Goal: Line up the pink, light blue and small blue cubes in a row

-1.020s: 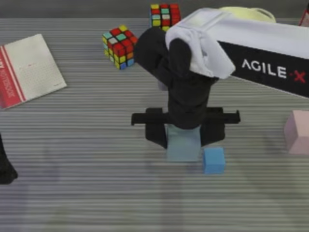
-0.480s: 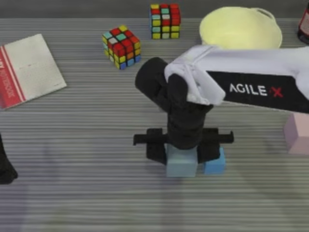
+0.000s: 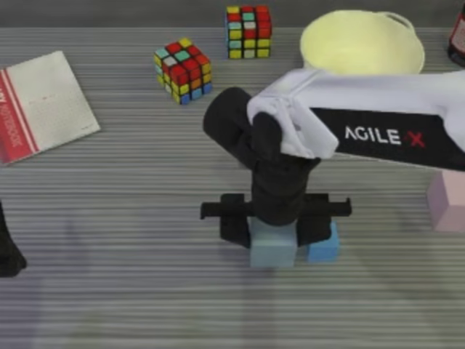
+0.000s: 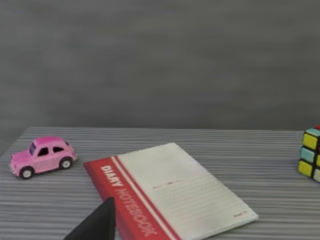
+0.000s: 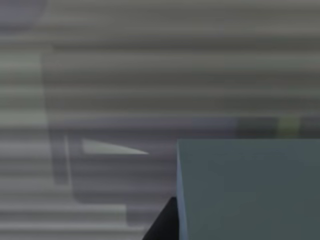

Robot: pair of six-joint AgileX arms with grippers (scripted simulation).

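Since a second ago, right arm has come nearer and lowered; its tool grips the light blue cube, now touching the small blue cube at mid-worktop. Pink cube sits at the right edge. Left tool parked at left edge; opening cannot be told.

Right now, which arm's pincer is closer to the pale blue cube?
The right. Its pincer sits directly over the light blue cube; the left pincer is parked far off at the table's left edge.
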